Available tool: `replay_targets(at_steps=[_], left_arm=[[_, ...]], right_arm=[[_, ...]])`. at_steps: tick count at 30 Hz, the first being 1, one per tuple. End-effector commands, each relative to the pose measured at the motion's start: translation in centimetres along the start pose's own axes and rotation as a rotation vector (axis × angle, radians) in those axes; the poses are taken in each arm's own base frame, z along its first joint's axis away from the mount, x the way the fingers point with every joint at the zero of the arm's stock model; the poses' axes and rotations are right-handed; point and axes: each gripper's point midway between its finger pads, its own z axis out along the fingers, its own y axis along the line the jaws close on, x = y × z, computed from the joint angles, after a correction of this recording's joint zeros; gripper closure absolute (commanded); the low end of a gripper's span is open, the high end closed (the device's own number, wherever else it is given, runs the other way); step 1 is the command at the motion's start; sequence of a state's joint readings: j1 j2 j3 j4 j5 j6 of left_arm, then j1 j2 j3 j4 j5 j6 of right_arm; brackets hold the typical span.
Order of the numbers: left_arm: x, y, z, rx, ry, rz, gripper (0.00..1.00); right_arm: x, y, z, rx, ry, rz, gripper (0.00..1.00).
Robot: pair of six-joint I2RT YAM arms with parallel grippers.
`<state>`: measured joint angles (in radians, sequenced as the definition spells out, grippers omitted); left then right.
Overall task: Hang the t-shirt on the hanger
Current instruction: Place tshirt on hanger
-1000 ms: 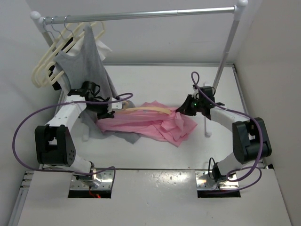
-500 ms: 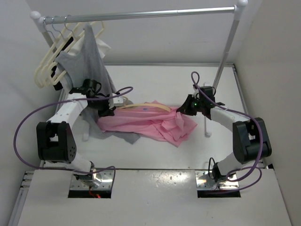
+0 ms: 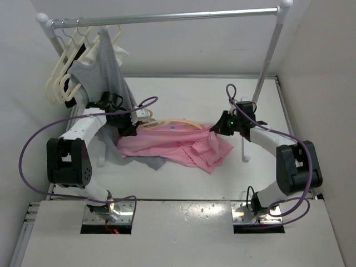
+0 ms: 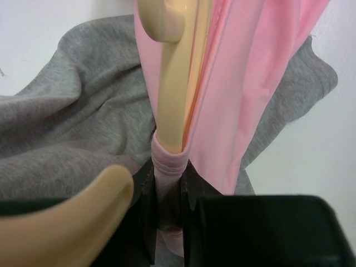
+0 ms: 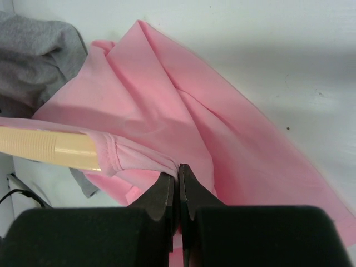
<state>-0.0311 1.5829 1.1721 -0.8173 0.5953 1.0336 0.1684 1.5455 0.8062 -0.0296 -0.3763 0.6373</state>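
The t-shirt (image 3: 179, 147) lies mid-bench (image 3: 183, 94), with the hanger (image 3: 173, 122) partly threaded at its 12 o'clock edge. The left end effector (image 3: 131, 129) and right end effector (image 3: 213, 129) are each clamped on pink fabric. The cloth should be held taut and slid evenly along the hanger.

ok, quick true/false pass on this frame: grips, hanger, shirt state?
1. Both the left fingers and the right fingers are shut on the light pink thin-fabric t-shirt. True.
2. The peach-tan plastic hanger hangs from the metal rail. False: it is down at the t-shirt, with one end inside the fabric.
3. A grey sleeveless garment hangs at the rail's left end. True.
4. The t-shirt is spread flat and smooth. False: it lies crumpled on the table between the two arms.
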Motion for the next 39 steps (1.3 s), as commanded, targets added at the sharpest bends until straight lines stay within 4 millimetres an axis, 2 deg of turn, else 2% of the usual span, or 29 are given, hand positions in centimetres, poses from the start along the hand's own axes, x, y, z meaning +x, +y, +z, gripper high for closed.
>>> replay_targets(at_steps=[1, 3, 8, 9, 12, 13, 18, 20, 21, 23, 24, 26, 27, 28, 29, 30, 31, 32, 34, 35, 37, 39], left_arm=[[4.5, 2.8, -2.6, -0.149, 0.235, -0.116, 1.00], [3.7, 3.3, -2.6, -0.157, 0.208, -0.129, 1.00], [3.4, 3.7, -2.5, -0.164, 0.214, -0.113, 1.00], [3.9, 3.1, -2.3, -0.156, 0.245, -0.091, 1.00], [3.7, 2.5, -2.2, -0.174, 0.296, 0.026, 1.00], [3.6, 1.7, -1.6, -0.156, 0.296, 0.052, 1.00], [1.9, 0.2, -0.4, -0.117, 0.266, 0.081, 1.00], [1.0, -0.7, 0.3, -0.095, 0.238, 0.057, 1.00], [0.2, -0.7, 0.4, -0.091, 0.206, 0.043, 1.00], [-0.9, -1.3, 1.1, -0.070, 0.179, 0.018, 1.00], [-1.6, -1.1, 1.1, -0.078, 0.167, 0.027, 1.00], [-2.4, -2.2, 2.1, -0.047, 0.167, 0.051, 1.00], [-2.6, -2.4, 2.2, -0.046, 0.174, 0.062, 1.00], [-3.2, -2.6, 2.6, -0.048, 0.173, 0.075, 1.00], [-3.4, -2.9, 2.7, -0.044, 0.172, 0.071, 1.00], [-3.4, -2.9, 2.7, -0.045, 0.171, 0.062, 1.00], [-3.9, -3.1, 3.0, -0.040, 0.157, 0.066, 1.00], [-3.9, -3.2, 3.0, -0.041, 0.156, 0.053, 1.00], [-4.8, -3.2, 3.2, -0.036, 0.141, 0.057, 1.00], [-5.2, -3.8, 3.6, -0.023, 0.139, 0.076, 1.00], [-5.3, -3.9, 3.6, -0.029, 0.153, 0.088, 1.00], [-5.0, -3.3, 3.6, -0.055, 0.186, 0.098, 1.00]], right_arm=[[-4.6, -5.7, -2.1, 0.238, -0.179, -0.031, 1.00], [-4.8, -5.5, -2.4, 0.235, -0.187, -0.043, 1.00], [-4.7, -4.7, -2.8, 0.213, -0.194, -0.067, 1.00], [-4.7, -4.7, -2.8, 0.213, -0.194, -0.067, 1.00], [-4.8, -4.2, -2.9, 0.190, -0.193, -0.071, 1.00], [-5.2, -3.7, -3.0, 0.177, -0.199, -0.075, 1.00], [-5.5, -2.1, -2.2, 0.118, -0.183, -0.096, 1.00], [-6.1, -0.7, -2.2, 0.085, -0.190, -0.127, 1.00], [-5.8, -0.7, -1.9, 0.075, -0.175, -0.125, 1.00], [-6.3, 1.1, -1.9, 0.024, -0.181, -0.152, 1.00], [-6.2, 1.4, -1.9, 0.007, -0.173, -0.153, 1.00], [-6.8, 3.4, -2.4, -0.036, -0.191, -0.184, 1.00], [-6.8, 3.4, -2.4, -0.035, -0.192, -0.194, 1.00], [-7.3, 4.6, -2.9, -0.056, -0.210, -0.213, 1.00], [-7.8, 5.7, -3.3, -0.075, -0.228, -0.230, 1.00], [-7.6, 5.6, -3.3, -0.072, -0.220, -0.227, 1.00], [-7.7, 6.5, -3.6, -0.094, -0.225, -0.241, 1.00], [-7.7, 6.5, -3.6, -0.094, -0.225, -0.241, 1.00], [-6.7, 7.8, -3.4, -0.141, -0.195, -0.268, 1.00], [-6.9, 8.0, -3.6, -0.141, -0.196, -0.268, 1.00], [-6.2, 9.0, -3.8, -0.165, -0.184, -0.307, 1.00], [-6.9, 9.7, -4.7, -0.178, -0.215, -0.334, 1.00]])
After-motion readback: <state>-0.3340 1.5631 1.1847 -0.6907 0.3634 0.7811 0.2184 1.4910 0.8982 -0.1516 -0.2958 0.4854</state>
